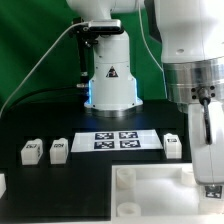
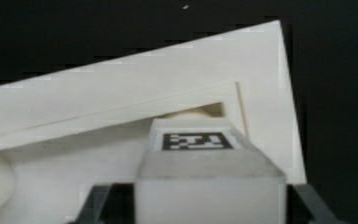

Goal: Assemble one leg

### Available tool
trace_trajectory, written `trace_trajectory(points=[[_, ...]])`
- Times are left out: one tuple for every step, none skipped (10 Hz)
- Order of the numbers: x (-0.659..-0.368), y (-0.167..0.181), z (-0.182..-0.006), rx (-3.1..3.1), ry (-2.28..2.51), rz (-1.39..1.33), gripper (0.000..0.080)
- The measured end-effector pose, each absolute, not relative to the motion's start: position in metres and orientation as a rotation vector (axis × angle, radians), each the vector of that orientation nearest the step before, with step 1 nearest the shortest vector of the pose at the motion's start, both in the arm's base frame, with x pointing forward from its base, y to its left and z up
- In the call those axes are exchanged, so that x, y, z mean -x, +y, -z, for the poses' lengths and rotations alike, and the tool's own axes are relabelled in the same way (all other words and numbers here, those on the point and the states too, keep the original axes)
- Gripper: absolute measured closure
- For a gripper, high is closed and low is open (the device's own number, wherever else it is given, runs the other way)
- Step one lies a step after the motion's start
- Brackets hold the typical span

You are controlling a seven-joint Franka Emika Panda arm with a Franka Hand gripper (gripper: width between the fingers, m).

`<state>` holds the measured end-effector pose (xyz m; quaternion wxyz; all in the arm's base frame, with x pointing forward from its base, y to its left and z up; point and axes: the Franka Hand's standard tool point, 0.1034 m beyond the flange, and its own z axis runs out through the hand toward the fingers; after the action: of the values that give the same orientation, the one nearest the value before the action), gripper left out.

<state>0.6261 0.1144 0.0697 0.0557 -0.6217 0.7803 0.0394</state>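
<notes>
White plastic fills the wrist view: the leg [image 2: 201,160], marker tag facing the camera, sits pinched between the two dark fingers [image 2: 105,203] of the gripper [image 2: 201,200], held over a corner of the white square top [image 2: 140,95]. From the exterior view the gripper [image 1: 210,188] hangs at that view's right above the top [image 1: 150,190]. Three other legs [image 1: 30,151] [image 1: 59,149] [image 1: 172,146] lie on the black table [image 1: 60,130] near the marker board [image 1: 116,140]

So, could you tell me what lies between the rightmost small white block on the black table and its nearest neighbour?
The thin flat white marker board lies between that small white plastic leg and the next leg, seen in the exterior view.
</notes>
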Motion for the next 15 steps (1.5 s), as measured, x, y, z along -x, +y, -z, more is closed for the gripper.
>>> trace_trajectory(points=[[-0.626, 0.115, -0.07, 1.906, 2.352, -0.118, 0.0505], [-0.627, 0.115, -0.07, 1.981, 2.282, -0.101, 0.0313], [-0.626, 0.12, -0.068, 2.065, 2.187, -0.062, 0.0204], [-0.624, 0.128, -0.067, 2.184, 2.066, -0.032, 0.0204], [-0.623, 0.134, -0.067, 2.33, 1.897, -0.01, 0.0166], [-0.624, 0.13, -0.067, 2.409, 1.797, 0.0, 0.0153], [-0.624, 0.128, -0.067, 2.481, 1.7, 0.011, 0.0153], [-0.624, 0.128, -0.067, 2.567, 1.569, 0.022, 0.0153], [-0.625, 0.124, -0.067, 2.692, 1.365, 0.043, 0.0151], [-0.628, 0.117, -0.068, 2.824, 1.099, 0.072, 0.0151], [-0.629, 0.117, -0.07, 2.916, 0.874, 0.094, 0.0151], [-0.63, 0.117, -0.07, 2.982, 0.664, 0.108, 0.0151], [-0.631, 0.115, -0.07, 3.01, 0.539, 0.12, 0.0151], [-0.632, 0.113, -0.07, 3.023, 0.467, 0.134, 0.0151], [-0.632, 0.113, -0.07, 3.004, 0.551, 0.13, 0.0151]])
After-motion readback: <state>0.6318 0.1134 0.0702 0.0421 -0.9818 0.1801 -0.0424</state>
